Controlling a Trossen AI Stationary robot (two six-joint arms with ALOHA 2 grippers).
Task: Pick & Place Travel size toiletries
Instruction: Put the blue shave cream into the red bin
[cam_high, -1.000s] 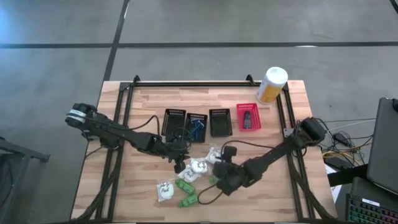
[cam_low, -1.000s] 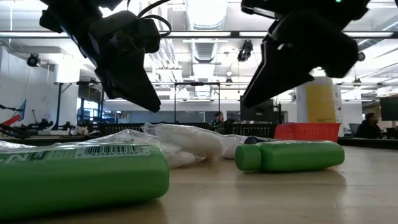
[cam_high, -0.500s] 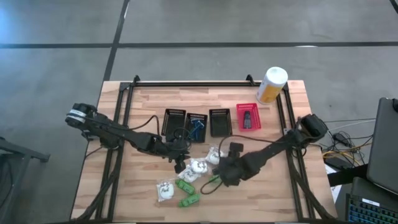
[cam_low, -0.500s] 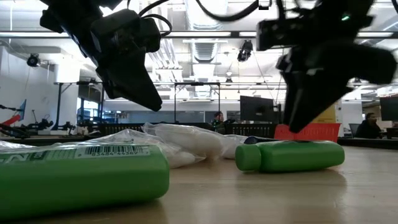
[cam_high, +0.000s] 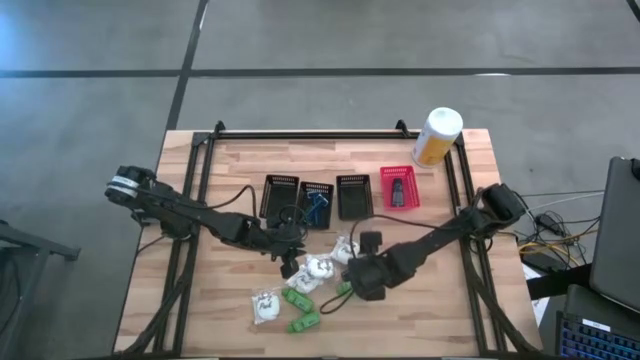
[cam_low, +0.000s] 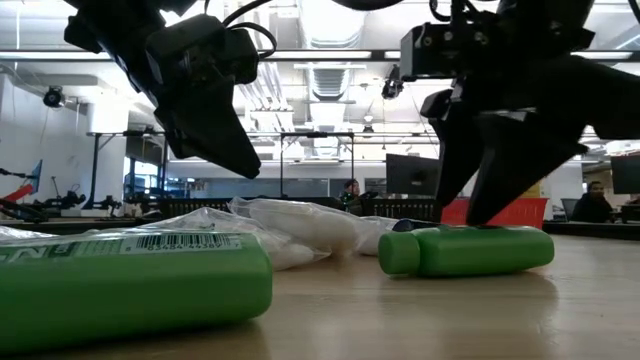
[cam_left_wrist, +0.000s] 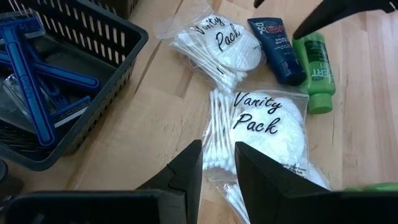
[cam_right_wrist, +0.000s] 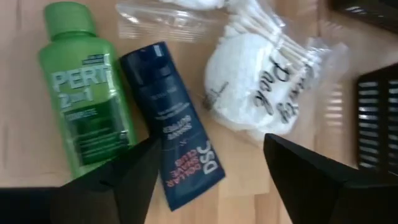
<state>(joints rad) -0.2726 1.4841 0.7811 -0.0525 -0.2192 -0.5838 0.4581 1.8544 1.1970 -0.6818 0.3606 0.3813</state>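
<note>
Toiletries lie clustered at the table's front middle, below the basket row. Over on my left, my left gripper (cam_high: 289, 268) hovers beside the vanity packs (cam_left_wrist: 268, 124), fingers nearly together, holding nothing. Moving right: green Pert bottle (cam_right_wrist: 85, 118), dark blue tube (cam_right_wrist: 174, 149) just beside it, another white pack (cam_right_wrist: 264, 93). My right gripper (cam_high: 362, 285) is low over that bottle and tube, fingers spread wide, gripping nothing.

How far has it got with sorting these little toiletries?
Some looks done: blue razors lie in a black basket and a dark item sits in the red basket. The open right gripper hovers over a dark blue tube, gripping nothing. Vanity packs and green bottles remain on the table.
</note>
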